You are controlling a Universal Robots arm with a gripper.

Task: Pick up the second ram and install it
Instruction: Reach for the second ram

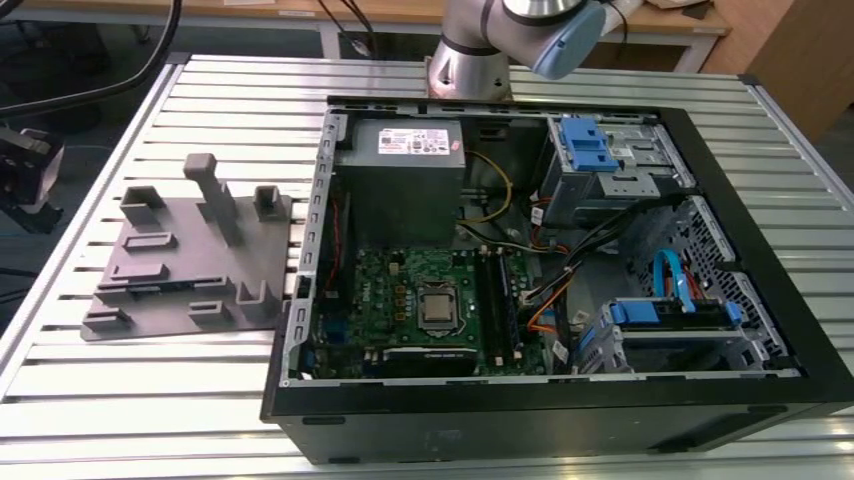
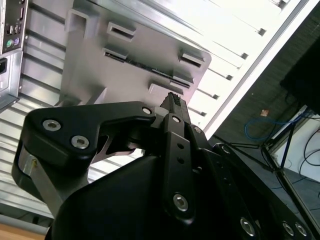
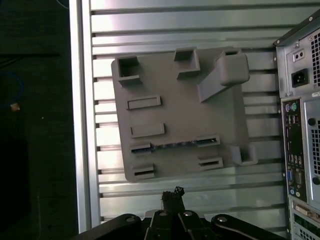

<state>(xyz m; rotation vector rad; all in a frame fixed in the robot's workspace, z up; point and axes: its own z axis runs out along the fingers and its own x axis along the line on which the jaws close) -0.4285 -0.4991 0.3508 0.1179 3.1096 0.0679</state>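
On the exterior view's left you had one grey slotted tray lying flat on the slatted metal desk. One tall post and a few shorter blocks rose from it. The second ram lay in that tray as a single dark strip, standing on edge between two slots near the tray's edge. It also showed in both wrist views. I counted no other strip in the tray.

The tool hung above the desk's slats just beside that edge of the tray, clear of the ram. Its two fingers were closed against each other and gripped nothing.

Toward the exterior view's right you had one open computer case with one green motherboard lying in its floor. One grey power supply sat above the board. The one robot arm rose behind the case.
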